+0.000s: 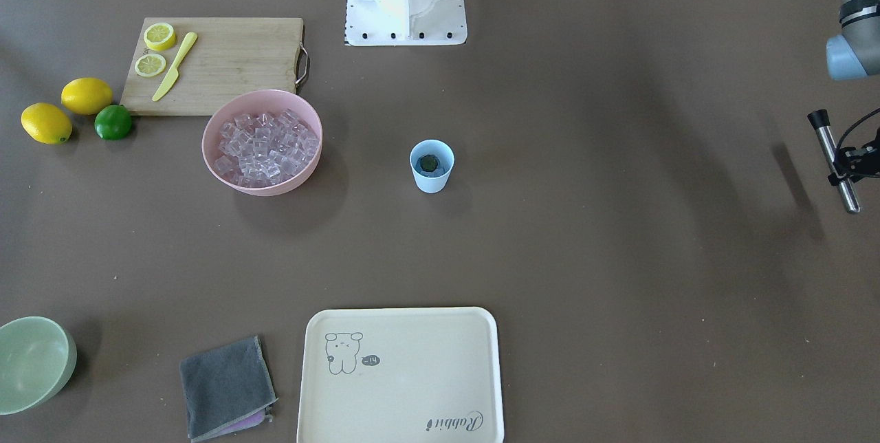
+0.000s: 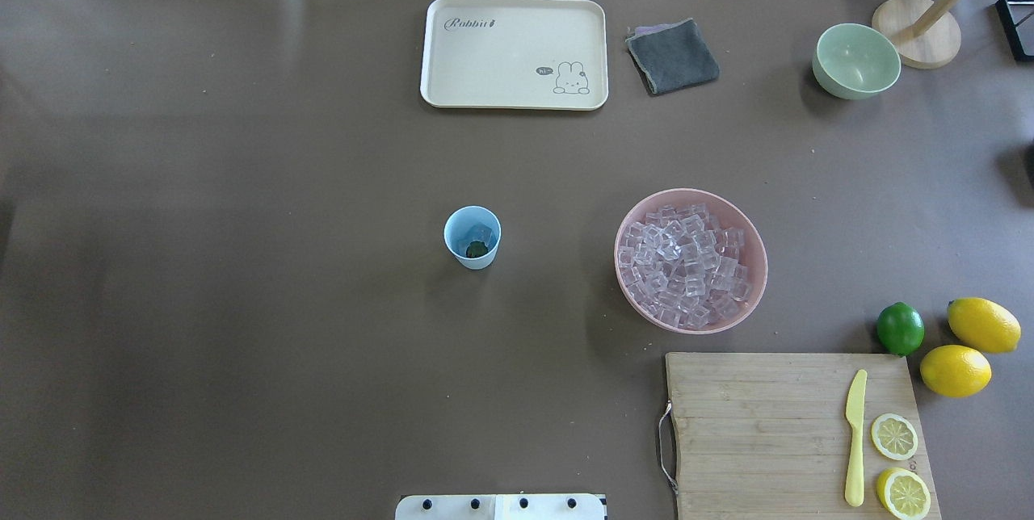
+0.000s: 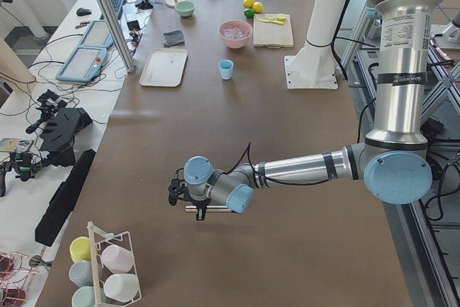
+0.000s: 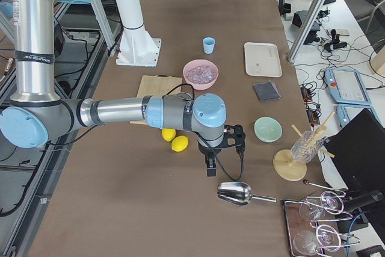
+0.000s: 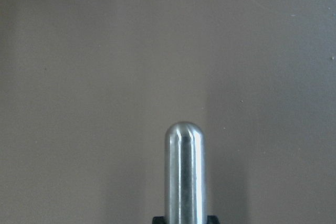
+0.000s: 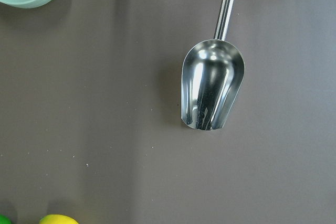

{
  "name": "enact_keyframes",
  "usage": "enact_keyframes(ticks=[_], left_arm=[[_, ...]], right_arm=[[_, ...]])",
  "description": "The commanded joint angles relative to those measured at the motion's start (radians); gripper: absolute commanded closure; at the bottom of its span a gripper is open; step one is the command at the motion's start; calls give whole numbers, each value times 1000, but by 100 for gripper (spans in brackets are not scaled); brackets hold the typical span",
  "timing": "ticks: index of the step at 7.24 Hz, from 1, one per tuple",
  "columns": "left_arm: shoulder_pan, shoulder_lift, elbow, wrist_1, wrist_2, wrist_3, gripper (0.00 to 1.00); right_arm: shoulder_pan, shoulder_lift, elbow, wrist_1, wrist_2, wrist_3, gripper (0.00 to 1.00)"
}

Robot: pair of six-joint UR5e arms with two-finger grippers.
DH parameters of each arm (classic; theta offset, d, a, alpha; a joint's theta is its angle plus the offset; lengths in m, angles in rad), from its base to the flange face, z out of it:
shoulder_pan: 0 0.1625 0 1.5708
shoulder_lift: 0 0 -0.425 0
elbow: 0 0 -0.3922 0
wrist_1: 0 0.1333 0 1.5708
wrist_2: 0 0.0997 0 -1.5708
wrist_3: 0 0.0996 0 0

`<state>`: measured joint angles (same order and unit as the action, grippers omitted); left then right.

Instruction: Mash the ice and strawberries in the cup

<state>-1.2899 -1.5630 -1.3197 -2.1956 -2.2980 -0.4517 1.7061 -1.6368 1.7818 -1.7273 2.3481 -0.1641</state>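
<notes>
The light blue cup [image 1: 432, 169] stands upright mid-table, also in the overhead view [image 2: 472, 239]. Deep inside it I see the strawberry's dark green top [image 1: 430, 164] and what looks like one clear cube. The ice [image 1: 265, 147] is heaped in a pink bowl [image 2: 626, 239] beside the cup. My left gripper [image 1: 845, 164] is far off at the table's end, opening around a steel muddler rod [image 1: 827, 139]. The rod's rounded tip fills the left wrist view [image 5: 185, 171]. My right gripper [image 4: 210, 165] hangs over a steel scoop [image 6: 212, 90] lying on the table. I cannot tell whether it is open or shut.
A wooden cutting board [image 2: 759, 423] with a yellow knife and two lemon halves lies near the robot's base. Two lemons and a lime [image 2: 900, 328] sit beside it. A cream tray [image 2: 514, 52], a grey cloth [image 2: 672, 56] and a pale green bowl [image 2: 856, 60] line the far edge.
</notes>
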Motion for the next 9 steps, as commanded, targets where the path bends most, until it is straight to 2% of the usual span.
enact_keyframes(ticks=[1,3,5,6,7,8,9], left_arm=[[6,-15,-1,7,-4,4,1],[-3,-44,-42,22,-26,5,1],[-74,-136,-77,115,-41,28,1],[-153,-152,-135,248,-47,109,1],[-216,-201,-197,449,-105,151,1],[-274,-127,-266,473,-112,268,1],[-313,-83,-329,484,-112,290,1]], right_arm=[[1,0,-1,0,-1,0,0],[1,0,1,-2,-1,0,0],[0,0,1,-2,-1,0,0],[1,0,4,-3,-1,0,0],[1,-1,10,-5,0,1,0],[1,-2,8,-5,2,2,0],[1,2,8,-6,0,2,0]])
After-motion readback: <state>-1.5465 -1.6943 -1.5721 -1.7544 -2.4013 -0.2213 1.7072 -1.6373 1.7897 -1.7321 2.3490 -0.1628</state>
